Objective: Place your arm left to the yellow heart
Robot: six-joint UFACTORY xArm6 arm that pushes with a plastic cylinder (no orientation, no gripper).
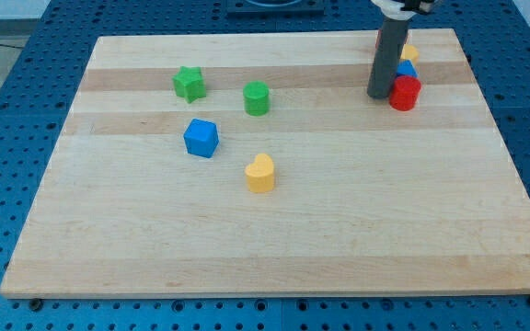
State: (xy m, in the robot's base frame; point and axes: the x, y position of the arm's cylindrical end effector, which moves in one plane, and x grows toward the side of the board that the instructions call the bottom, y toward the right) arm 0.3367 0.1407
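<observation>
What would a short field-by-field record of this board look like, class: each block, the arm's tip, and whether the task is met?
board: wooden board
yellow heart, centre, low
blue cube, up-left of heart
green star
green cylinder
red cylinder, top right
blue block, partly hidden
yellow block, partly hidden
my tip, beside red cylinder, on its left
task status: not yet done; tip far right of heart

The star (pixel 189 83) lay left of the cylinder (pixel 257 97); the cube (pixel 201 138) lay below them, up-left of the heart (pixel 259 173); my tip (pixel 376 96) stood far right.
</observation>
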